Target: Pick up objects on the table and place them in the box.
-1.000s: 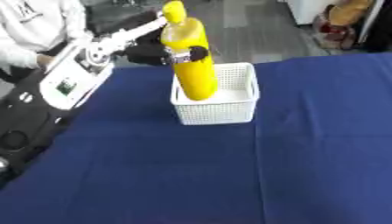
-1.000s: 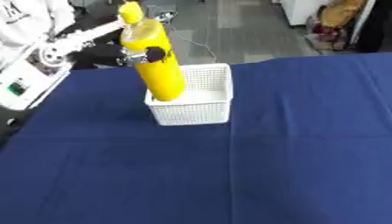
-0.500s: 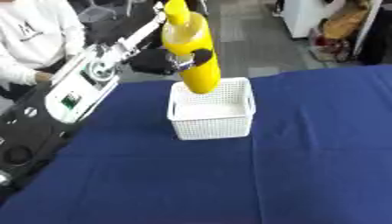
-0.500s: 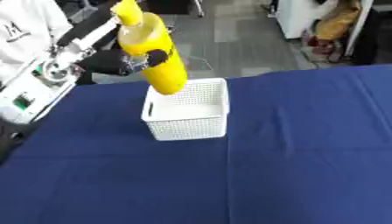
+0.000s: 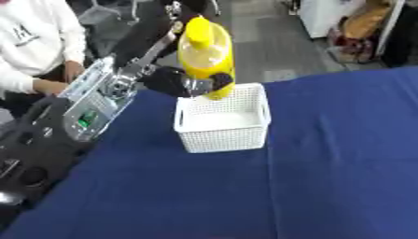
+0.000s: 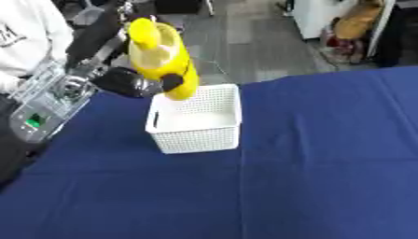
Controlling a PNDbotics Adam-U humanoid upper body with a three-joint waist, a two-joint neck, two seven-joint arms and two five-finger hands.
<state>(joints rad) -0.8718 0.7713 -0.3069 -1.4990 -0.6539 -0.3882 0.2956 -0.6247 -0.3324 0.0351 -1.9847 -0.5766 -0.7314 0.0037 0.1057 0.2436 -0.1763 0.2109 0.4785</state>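
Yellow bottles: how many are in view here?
1. The yellow bottle is held by the left hand above the far rim of the white basket. None seen elsewhere.

We are looking at a table under a dark blue cloth (image 5: 326, 177), which is filling most of the view. Beyond its far edge, grey flooring (image 5: 261, 51) is running back into the room. At the upper right, a white cabinet (image 5: 323, 16) is standing with some orange and brown items (image 5: 363, 23) sitting just beside it, too blurred to make out.
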